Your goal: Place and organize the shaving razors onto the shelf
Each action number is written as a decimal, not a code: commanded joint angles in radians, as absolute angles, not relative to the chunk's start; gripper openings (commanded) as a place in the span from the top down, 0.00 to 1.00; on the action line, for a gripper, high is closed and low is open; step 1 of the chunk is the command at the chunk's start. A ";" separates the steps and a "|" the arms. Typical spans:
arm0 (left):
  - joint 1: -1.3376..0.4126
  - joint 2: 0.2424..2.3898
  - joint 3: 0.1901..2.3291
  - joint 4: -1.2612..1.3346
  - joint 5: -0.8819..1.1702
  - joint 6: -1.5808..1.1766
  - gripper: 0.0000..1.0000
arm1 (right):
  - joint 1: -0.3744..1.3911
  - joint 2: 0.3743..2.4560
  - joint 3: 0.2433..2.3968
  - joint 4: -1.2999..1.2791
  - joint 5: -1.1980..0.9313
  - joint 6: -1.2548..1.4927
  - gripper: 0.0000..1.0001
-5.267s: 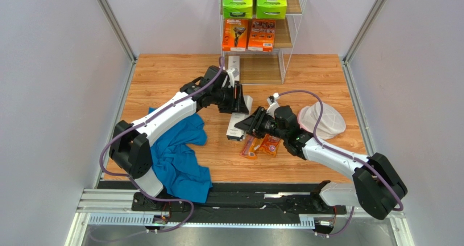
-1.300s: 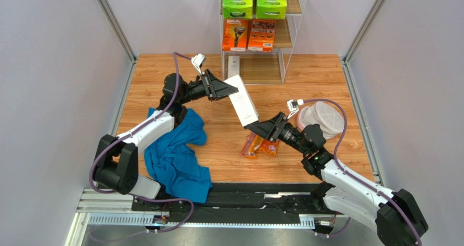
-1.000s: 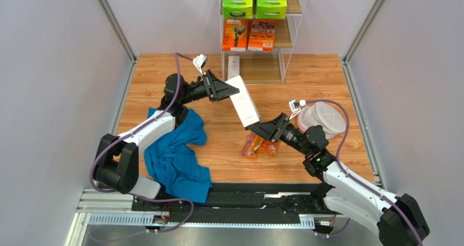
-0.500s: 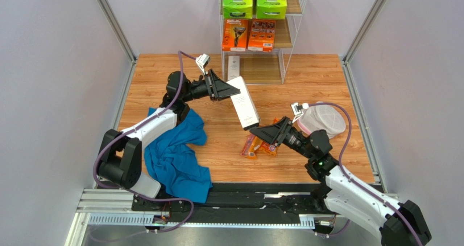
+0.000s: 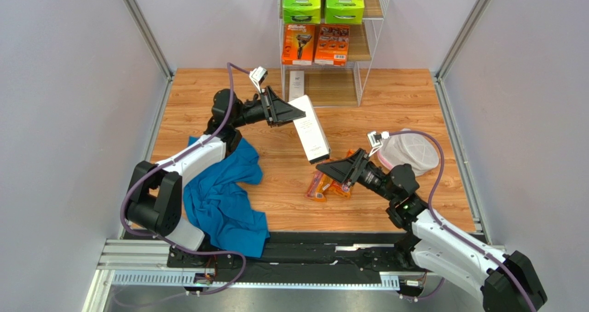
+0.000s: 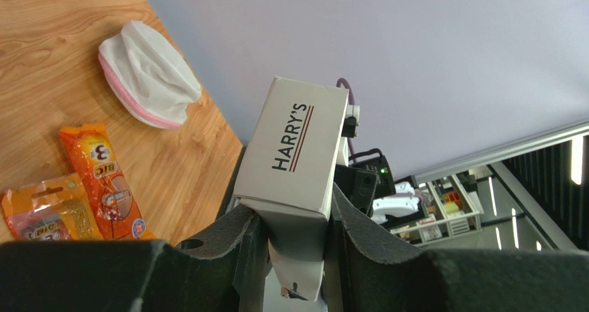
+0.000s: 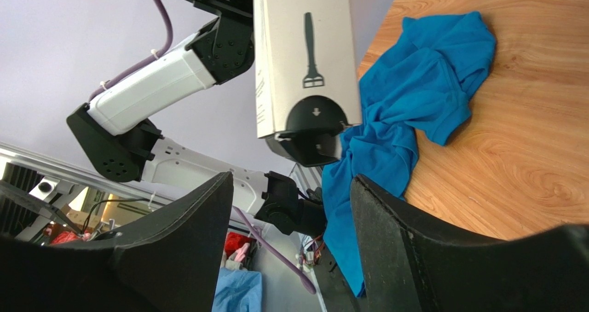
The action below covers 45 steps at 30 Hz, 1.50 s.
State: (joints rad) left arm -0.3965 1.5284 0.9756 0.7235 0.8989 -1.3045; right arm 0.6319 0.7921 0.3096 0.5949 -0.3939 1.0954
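From above, the left end effector [image 5: 291, 112] is clamped on the upper end of a slim white cardboard box [image 5: 310, 130], which hangs tilted in the air over the wooden bench [image 5: 394, 105], its lower end pointing toward the right arm. The right end effector [image 5: 332, 167] sits just beside that lower end with its fingers spread wide and nothing between them. At the far edge stands the tall white wire rack with light wooden tiers [image 5: 369, 44]: two black boxes with lime-green ends [image 5: 302, 9] sit side by side on the upper tier, two orange boxes [image 5: 298, 44] on the tier below, and a second slim white box [image 5: 296, 84] stands at the left of the lowest tier. Two orange blister packs [image 5: 329, 186] lie on the bench beneath the right end effector, a round white pink-rimmed mesh item [image 5: 410, 152] lies just right of it, and a crumpled blue cloth [image 5: 225, 188] lies under the left arm. In the left wrist view, the two dark fingers press on opposite sides of the box, which juts out past them showing the word HARRY'S, with the blister packs and the mesh item on the bench to the left. In the right wrist view, the fingers [image 7: 183, 236] stand wide apart, the box's end with a razor pictogram showing between them, apart from both.
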 commanded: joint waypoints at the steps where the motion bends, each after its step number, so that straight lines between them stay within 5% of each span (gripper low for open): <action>1: -0.391 1.491 0.994 0.785 0.920 -1.310 0.84 | 0.637 0.802 0.348 0.640 -0.367 1.072 0.33; 8: -0.393 1.474 0.974 0.755 0.933 -1.284 0.84 | 0.635 0.822 0.403 0.638 -0.361 1.037 0.16; 13: -0.399 1.468 0.960 0.761 0.933 -1.284 0.84 | 0.637 0.888 0.425 0.641 -0.347 1.026 0.17; 32: -0.403 1.457 0.905 0.775 0.954 -1.276 0.81 | 0.634 0.947 0.394 0.755 -0.307 1.091 0.78; 35: -0.403 1.454 0.890 0.749 0.959 -1.244 0.68 | 0.634 0.928 0.385 0.741 -0.302 1.097 0.81; 42: -0.403 1.378 0.913 0.389 0.898 -0.976 0.12 | 0.635 0.877 0.376 0.675 -0.275 1.091 0.83; 45: -0.402 1.329 0.954 0.165 0.830 -0.829 0.01 | 0.634 0.877 0.383 0.608 -0.253 1.085 0.84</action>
